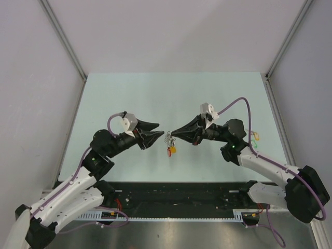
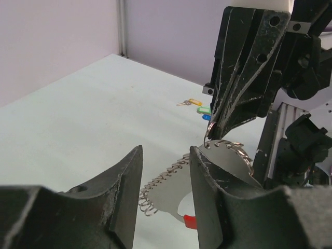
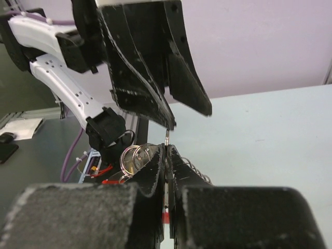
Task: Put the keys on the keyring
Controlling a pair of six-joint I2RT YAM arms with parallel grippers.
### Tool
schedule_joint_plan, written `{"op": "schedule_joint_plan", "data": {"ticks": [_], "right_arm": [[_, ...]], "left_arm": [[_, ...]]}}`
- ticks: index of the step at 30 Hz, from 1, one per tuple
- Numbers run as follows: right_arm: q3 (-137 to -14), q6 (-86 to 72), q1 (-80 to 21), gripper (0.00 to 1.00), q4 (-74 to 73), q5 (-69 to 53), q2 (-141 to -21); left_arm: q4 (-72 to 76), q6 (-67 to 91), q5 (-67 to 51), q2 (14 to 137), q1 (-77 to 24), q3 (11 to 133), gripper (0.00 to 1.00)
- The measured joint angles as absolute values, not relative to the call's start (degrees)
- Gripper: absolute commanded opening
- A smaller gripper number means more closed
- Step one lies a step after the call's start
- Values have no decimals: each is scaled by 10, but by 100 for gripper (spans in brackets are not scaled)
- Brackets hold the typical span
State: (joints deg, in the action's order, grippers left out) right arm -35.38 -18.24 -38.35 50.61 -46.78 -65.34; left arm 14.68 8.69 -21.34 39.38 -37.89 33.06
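The keyring (image 1: pixel 169 140) hangs between the two grippers above the table, a thin silver ring over a grey piece edged with small rings (image 2: pixel 171 192) and a red band (image 2: pixel 190 222). My right gripper (image 1: pixel 174 136) is shut on the thin ring (image 3: pixel 167 136), which stands up from its closed tips (image 3: pixel 167 151). My left gripper (image 1: pixel 158 134) is open, its fingers (image 2: pixel 127 192) just short of the hanging grey piece, not touching it. Keys with yellow (image 2: pixel 194 101), green and blue (image 2: pixel 206 117) tags lie on the table far behind, at the right edge in the top view (image 1: pixel 254 135).
The right gripper's body (image 2: pixel 244 72) fills the upper right of the left wrist view, tip down on the ring. The left gripper (image 3: pixel 189 118) hangs just above the ring in the right wrist view. The pale green table (image 1: pixel 155 98) has grey walls on three sides.
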Motion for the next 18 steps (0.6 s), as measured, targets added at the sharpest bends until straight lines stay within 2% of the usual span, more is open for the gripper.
{"op": "schedule_joint_plan", "data": {"ticks": [15, 18], "right_arm": [[-326, -300, -382, 0, 686, -458, -699], [-325, -315, -382, 0, 705, -457, -707]], "left_arm": [[262, 146, -329, 427, -378, 312, 43], [272, 152, -339, 428, -378, 306, 37]]}}
